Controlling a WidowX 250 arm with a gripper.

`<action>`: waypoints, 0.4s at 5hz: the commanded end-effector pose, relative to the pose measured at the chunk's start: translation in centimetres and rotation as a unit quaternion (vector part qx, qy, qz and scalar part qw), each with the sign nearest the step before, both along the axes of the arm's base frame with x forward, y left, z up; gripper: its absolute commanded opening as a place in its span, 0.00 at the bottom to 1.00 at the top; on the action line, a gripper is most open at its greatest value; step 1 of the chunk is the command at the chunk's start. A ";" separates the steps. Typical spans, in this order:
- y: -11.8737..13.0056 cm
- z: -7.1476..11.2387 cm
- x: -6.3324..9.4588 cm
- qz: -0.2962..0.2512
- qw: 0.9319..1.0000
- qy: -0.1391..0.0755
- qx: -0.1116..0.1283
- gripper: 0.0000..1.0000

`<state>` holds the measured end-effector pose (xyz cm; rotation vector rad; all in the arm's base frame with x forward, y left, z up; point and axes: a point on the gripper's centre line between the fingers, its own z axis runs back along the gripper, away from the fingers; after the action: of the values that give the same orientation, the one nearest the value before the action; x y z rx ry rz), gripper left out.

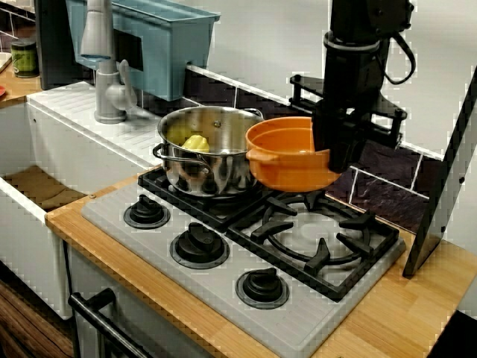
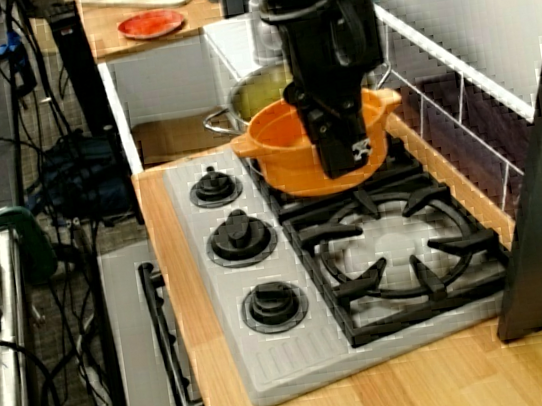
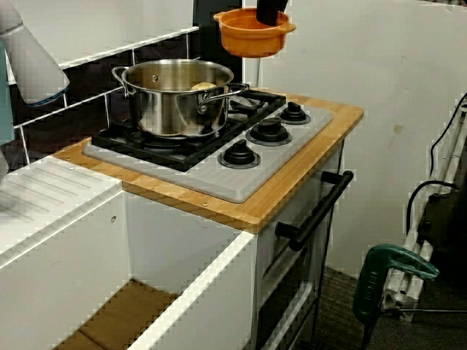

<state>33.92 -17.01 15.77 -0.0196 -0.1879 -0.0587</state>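
One orange pot point(image 1: 287, 168) hangs upright, mouth up, handle-to-handle axis seemingly level, its rim pinched in the end effector point(image 1: 339, 153), above the stove point(image 1: 149, 242) near the steel pot point(image 1: 212, 164).

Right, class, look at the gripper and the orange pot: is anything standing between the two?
Nothing visible does. The gripper is clamped on the rim of the orange pot, holding it in the air above the hob. The steel pot stands on a burner beside it, not between them.
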 end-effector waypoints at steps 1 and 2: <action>0.2 2.4 -0.1 -0.005 0.999 -0.032 -0.017 0.00; 0.1 2.3 0.0 -0.006 0.999 -0.029 -0.017 0.00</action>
<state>33.96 -17.08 15.79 -0.0221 -0.1880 -0.0672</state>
